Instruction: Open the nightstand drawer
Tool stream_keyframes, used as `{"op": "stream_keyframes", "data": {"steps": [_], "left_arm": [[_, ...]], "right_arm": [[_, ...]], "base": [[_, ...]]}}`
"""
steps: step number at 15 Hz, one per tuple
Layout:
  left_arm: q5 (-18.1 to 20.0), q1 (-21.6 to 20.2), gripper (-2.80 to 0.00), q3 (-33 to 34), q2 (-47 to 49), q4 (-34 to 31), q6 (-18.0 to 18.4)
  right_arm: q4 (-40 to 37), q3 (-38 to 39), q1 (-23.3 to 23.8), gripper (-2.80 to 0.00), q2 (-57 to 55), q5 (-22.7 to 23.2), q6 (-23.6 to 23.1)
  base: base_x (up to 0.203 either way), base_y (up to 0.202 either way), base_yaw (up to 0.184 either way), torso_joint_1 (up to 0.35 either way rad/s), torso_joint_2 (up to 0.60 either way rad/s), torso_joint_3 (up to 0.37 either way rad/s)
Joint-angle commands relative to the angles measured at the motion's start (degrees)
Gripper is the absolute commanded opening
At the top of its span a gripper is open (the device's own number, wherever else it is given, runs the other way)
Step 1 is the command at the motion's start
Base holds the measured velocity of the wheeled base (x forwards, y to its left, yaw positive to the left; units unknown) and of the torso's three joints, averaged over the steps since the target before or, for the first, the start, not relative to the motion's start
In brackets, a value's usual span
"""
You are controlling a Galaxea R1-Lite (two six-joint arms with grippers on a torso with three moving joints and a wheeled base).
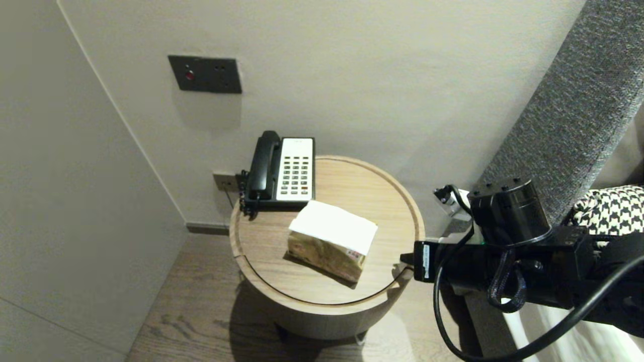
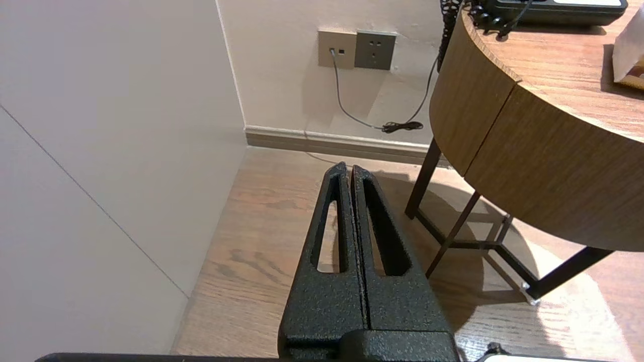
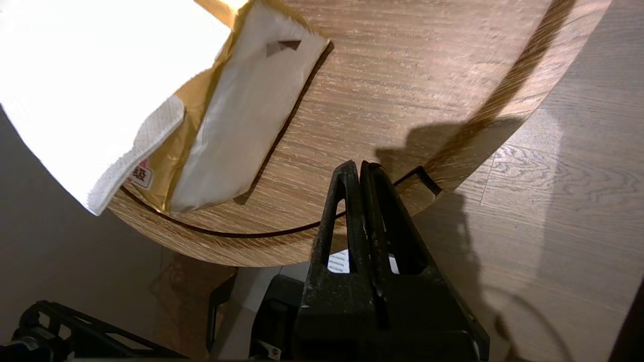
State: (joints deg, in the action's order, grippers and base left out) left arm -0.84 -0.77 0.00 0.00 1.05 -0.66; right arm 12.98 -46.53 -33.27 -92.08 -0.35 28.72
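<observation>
Beige-and-gold soft tissue pack [image 1: 332, 241], white sheet on top, lies mid-table on the round wooden table [image 1: 367, 196], just on the near side of the black-and-white desk telephone [image 1: 282, 168]. Right end effector [image 1: 405, 259]: closed, empty, level at the table's right rim, apart from the pack. Judgement: it should open before any grasp and clear the rim lip. Left end effector [image 2: 348, 168]: closed, parked low, left of the table.

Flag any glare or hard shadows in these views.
Head view: tissue pack casts a shadow on the round table. Right wrist view: top tissue blows out white; a dark shadow crosses the table rim ahead of the right hand. Left wrist view: bright patch on the floor.
</observation>
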Motion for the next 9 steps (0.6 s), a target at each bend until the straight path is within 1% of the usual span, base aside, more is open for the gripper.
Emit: {"op": "stream_keyframes", "data": {"steps": [1, 9], "left_arm": [[-0.04, -0.02, -2.8, 0.0, -0.26, 0.01, -0.04], [-0.04, -0.02, -2.8, 0.0, -0.26, 0.09, -0.04]], "right_arm": [[0.11, 0.65, -0.37, -2.8, -0.6, 0.0, 0.19], [0.29, 1.53, -1.01, -2.8, -3.23, 0.27, 0.37]], "base": [[0.0, 0.0, 0.0, 0.0, 0.0, 0.0], [0.0, 0.0, 0.0, 0.0, 0.0, 0.0]]}}
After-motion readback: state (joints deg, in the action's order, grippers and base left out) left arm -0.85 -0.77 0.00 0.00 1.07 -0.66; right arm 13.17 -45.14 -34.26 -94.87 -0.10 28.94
